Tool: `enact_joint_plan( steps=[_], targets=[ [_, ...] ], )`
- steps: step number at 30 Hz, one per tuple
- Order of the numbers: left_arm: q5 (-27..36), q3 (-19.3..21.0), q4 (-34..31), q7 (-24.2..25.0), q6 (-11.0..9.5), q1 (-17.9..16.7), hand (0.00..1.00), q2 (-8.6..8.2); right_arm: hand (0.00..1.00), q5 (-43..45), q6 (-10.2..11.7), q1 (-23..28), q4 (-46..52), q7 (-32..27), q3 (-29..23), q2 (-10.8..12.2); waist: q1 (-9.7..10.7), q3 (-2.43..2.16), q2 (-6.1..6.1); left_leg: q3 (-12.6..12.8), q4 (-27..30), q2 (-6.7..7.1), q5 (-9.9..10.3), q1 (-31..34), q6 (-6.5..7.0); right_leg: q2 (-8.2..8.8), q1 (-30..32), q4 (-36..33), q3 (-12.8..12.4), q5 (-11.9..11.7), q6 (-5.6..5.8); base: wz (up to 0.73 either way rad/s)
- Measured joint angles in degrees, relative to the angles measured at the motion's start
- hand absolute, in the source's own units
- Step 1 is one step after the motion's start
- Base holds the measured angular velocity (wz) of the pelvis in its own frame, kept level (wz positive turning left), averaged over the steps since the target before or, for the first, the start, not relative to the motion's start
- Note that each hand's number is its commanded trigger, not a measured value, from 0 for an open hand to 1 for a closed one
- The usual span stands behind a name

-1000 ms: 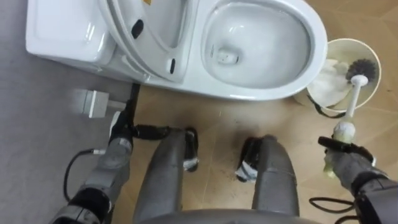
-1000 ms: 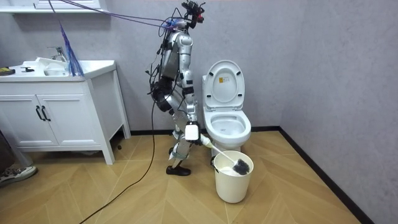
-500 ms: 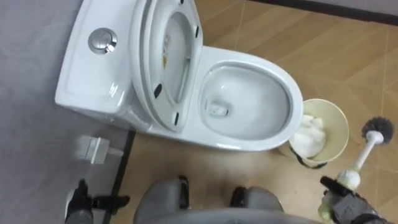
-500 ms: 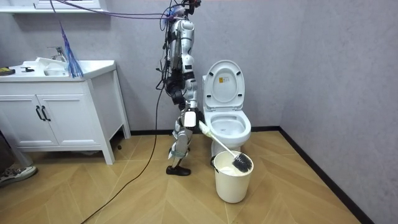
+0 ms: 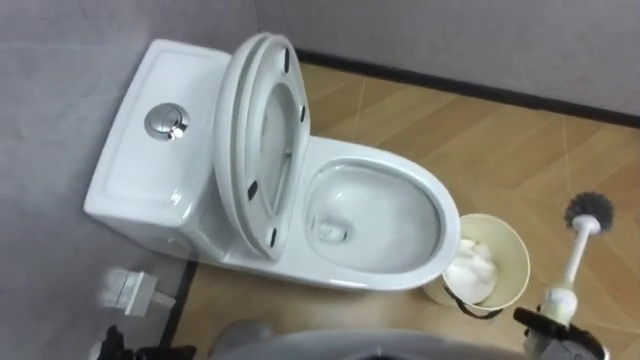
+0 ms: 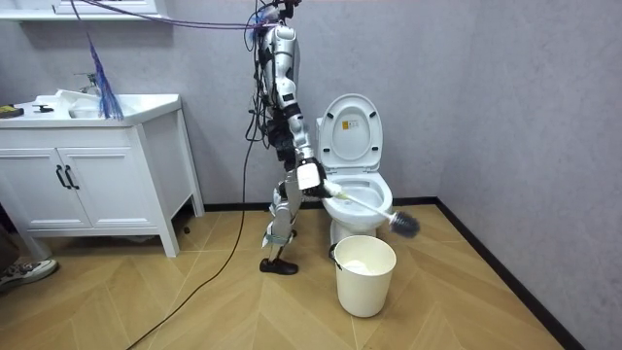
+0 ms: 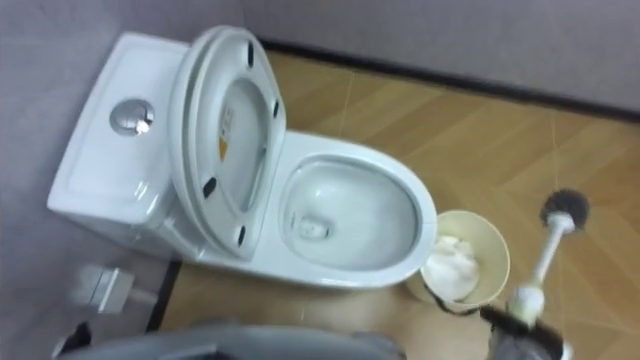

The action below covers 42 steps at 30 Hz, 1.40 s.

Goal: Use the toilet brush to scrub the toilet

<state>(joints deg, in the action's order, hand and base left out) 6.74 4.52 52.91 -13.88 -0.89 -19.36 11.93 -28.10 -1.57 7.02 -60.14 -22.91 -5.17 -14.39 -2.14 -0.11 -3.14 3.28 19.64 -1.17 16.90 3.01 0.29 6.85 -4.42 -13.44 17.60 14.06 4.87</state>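
The right hand (image 5: pixel 562 338) looks curled round the handle end of the light, stiff white black-bristled toilet brush (image 5: pixel 576 256).

Toilet (image 5: pixel 125 180) is plain glossy white with a shiny chrome flush button (image 5: pixel 166 121), and the raised seat has little black bumpers (image 5: pixel 252 188). Floor (image 5: pixel 480 140) is tan wood in a herringbone pattern, walls (image 5: pixel 60 60) are flat grey, baseboard (image 5: pixel 450 87) is near black. Bucket (image 5: pixel 520 262) is cream with white stuff inside. Brush (image 5: pixel 577 250) has a white stick and dark charcoal bristles. Cabinet (image 6: pixel 97 185) is white with black handles (image 6: pixel 64 177).
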Motion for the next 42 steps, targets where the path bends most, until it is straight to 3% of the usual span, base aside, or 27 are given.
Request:
enact_joint_plan(
  steps=[4,9,12,17,22,27,30,33,35,37,42],
  targets=[
    [-2.7,2.5,-3.5,-2.4,0.1,-1.4,0.00,-0.97,1.00,10.7,0.1,-0.4,4.6,-0.5,0.6,0.0,-0.6,0.14,-0.10,0.3,-0.5,0.04,-0.5,-0.6,-0.18,0.04,-0.2,0.3,0.3,-0.1,-0.09,0.00],
    [-7.1,6.1,-10.8,-8.0,-1.7,-2.1,0.00,-2.47,1.00,25.9,2.4,-0.2,4.7,-0.8,2.8,0.0,-3.1,0.22,-0.13,-0.8,-0.5,0.15,-0.6,-1.1,-0.28,-0.17,-1.8,1.9,1.5,-0.3,-0.18,0.09],
    [-11.1,6.9,-15.3,-11.0,-1.9,-2.1,0.00,-3.76,1.00,31.7,4.0,-0.1,3.9,-0.3,5.1,0.6,-3.4,0.37,-0.02,-2.4,-0.4,0.56,-0.9,-1.1,-0.30,-0.10,-2.9,2.0,3.2,-0.4,-0.16,0.30],
    [-16.1,7.1,-24.8,-14.4,-2.9,-3.1,0.00,-4.94,1.00,39.8,7.4,0.0,2.1,1.4,6.8,2.8,-4.9,0.78,-1.51,-4.2,-0.7,0.88,-1.7,-0.1,-0.59,-0.28,-2.9,2.8,4.4,-0.4,-0.16,0.21],
    [-16.9,4.6,-30.7,-17.2,-5.2,-3.1,0.00,-4.82,1.00,43.2,8.9,-0.1,-2.2,3.2,8.8,3.0,-5.4,0.87,-1.35,-5.4,0.1,0.94,-1.7,1.1,-0.66,-0.53,-2.8,2.8,4.6,-0.4,-0.28,0.14],
    [-25.2,2.7,-37.3,-17.8,-6.7,-2.7,0.00,-4.65,1.00,46.9,9.6,1.0,-8.2,5.8,9.7,3.1,-5.2,0.74,-1.41,-5.8,0.0,0.86,-1.9,1.5,-0.90,-0.76,-2.5,2.8,4.5,-0.5,-0.30,0.04],
    [-25.8,1.3,-37.8,-19.4,-8.3,-1.8,0.00,-4.39,1.00,47.1,9.6,1.0,-10.3,6.5,9.6,3.1,-4.2,0.79,-1.14,-5.8,-0.2,0.84,-2.1,1.4,-1.01,-0.79,-2.5,2.8,4.4,-0.5,-0.35,-0.02],
    [-30.1,-0.6,-37.8,-19.8,-8.9,1.1,0.00,-3.86,1.00,47.1,9.7,0.9,-11.3,7.0,9.5,2.9,-2.8,0.80,-1.02,-5.9,-0.3,0.81,-2.3,1.6,-1.07,-0.83,-2.3,2.8,4.4,-0.5,-0.40,0.00],
    [-35.7,-2.8,-38.0,-20.0,-9.2,3.7,0.00,-2.51,1.00,47.1,9.8,0.7,-12.0,7.0,9.5,2.7,-2.6,0.60,-0.68,-5.7,-0.3,0.82,-2.3,1.8,-1.02,-0.76,-1.9,2.7,4.3,-0.6,-0.56,-0.04],
    [-36.6,-3.4,-38.1,-19.2,-9.6,3.9,0.00,-1.11,1.00,47.1,9.5,0.6,-12.2,7.5,9.5,2.3,-2.4,0.43,-0.36,-5.3,-0.4,0.90,-2.5,1.8,-0.87,-0.61,-1.7,2.7,4.0,-0.6,-0.56,-0.07],
    [-39.2,-6.1,-38.0,-19.1,-9.7,4.5,0.00,-0.84,1.00,48.0,9.5,-1.5,-12.1,8.8,9.1,2.1,-0.7,0.53,-0.50,-4.0,-1.4,1.10,-2.9,1.2,-0.64,-0.17,-1.5,2.7,3.0,-0.6,-0.60,-0.07]
  ],
)
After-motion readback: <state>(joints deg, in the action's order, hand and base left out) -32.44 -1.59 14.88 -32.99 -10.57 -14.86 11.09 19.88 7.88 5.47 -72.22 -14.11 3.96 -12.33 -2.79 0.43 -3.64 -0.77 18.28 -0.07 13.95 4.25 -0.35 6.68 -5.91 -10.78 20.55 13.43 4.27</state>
